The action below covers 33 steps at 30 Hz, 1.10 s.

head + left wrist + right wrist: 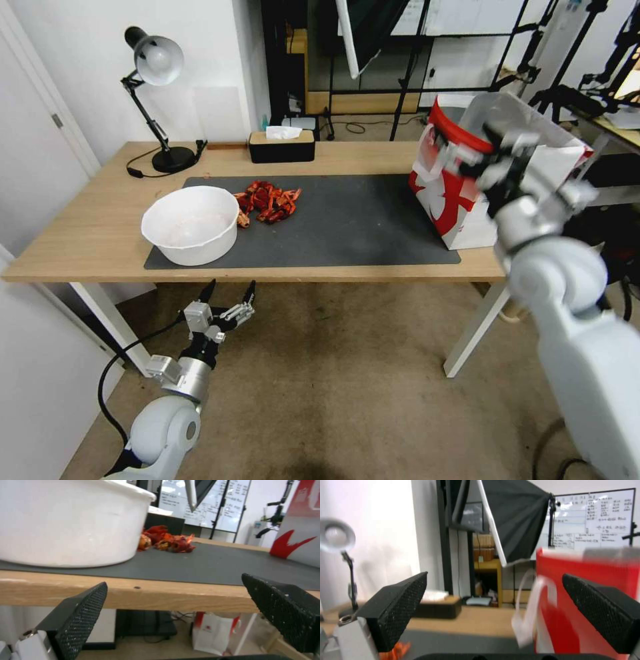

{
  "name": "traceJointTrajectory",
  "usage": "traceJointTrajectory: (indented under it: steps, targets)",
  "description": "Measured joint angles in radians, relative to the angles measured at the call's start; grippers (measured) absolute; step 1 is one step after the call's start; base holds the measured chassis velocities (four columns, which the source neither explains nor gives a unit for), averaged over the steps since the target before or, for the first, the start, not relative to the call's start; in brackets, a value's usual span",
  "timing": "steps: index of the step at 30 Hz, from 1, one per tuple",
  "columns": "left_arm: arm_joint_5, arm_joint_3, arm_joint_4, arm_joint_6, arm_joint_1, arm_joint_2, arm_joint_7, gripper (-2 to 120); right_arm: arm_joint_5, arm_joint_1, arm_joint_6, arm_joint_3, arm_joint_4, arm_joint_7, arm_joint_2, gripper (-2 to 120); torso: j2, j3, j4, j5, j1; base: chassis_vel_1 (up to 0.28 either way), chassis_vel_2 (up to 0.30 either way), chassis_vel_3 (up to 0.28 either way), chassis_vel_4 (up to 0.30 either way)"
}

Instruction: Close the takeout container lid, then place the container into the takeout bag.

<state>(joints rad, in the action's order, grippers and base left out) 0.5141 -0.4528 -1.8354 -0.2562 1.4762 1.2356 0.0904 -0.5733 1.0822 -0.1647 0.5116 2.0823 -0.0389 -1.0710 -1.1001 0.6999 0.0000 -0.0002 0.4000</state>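
The takeout bag (445,195), boxy, red and white, stands open at the right end of the table; its red wall and a white strap appear in the right wrist view (583,565) and a corner in the left wrist view (300,537). My right gripper (483,157) hangs open at the bag's upper near side, nothing between its fingers (495,575). Below the table's front edge, in front of the bowl, my left gripper (232,287) is open and empty (175,580). The takeout container and its lid are in the open top of the bag.
A white bowl (193,248) sits at the left of the dark mat (353,227), with a pile of red crayfish (270,200) beside it. At the back stand a black tissue box (281,147) and a desk lamp (157,67). Tripods crowd the far right.
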Motion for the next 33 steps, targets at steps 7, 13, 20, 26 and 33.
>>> traceJointTrajectory:
  steps: [7, 13, 20, 26, 33]
  targets:
    - [-0.087, -0.003, 0.014, -0.041, 0.017, 0.007, -0.040, 100, 0.149, 0.225, 0.098, 0.018, 0.012, 0.025, -0.071, 100, 0.000, 0.000, -0.0002, 0.0000, 0.000, 0.000, 0.000, 0.000, 0.000]
    - [-0.141, -0.007, 0.025, -0.072, 0.035, 0.015, -0.081, 100, 0.261, 0.367, 0.210, 0.007, -0.003, 0.028, -0.162, 100, 0.000, 0.000, 0.0000, 0.0000, 0.000, 0.000, 0.000, 0.000, 0.000]
    - [-0.177, -0.017, 0.033, -0.083, 0.046, 0.017, -0.103, 100, 0.311, 0.458, 0.299, -0.010, -0.033, 0.029, -0.236, 100, 0.000, 0.000, -0.0001, -0.0001, 0.000, 0.000, 0.000, 0.000, 0.000]
    - [-0.200, -0.018, 0.046, -0.093, 0.049, 0.022, -0.108, 100, 0.331, 0.487, 0.371, -0.017, -0.090, 0.029, -0.279, 100, 0.000, 0.000, 0.0000, 0.0001, 0.000, 0.000, 0.000, 0.000, 0.000]
    - [-0.204, -0.019, 0.049, -0.096, 0.048, 0.025, -0.110, 100, 0.322, 0.489, 0.388, -0.030, -0.142, 0.030, -0.301, 100, 0.000, 0.000, 0.0000, 0.0001, 0.000, 0.000, 0.000, 0.000, 0.000]
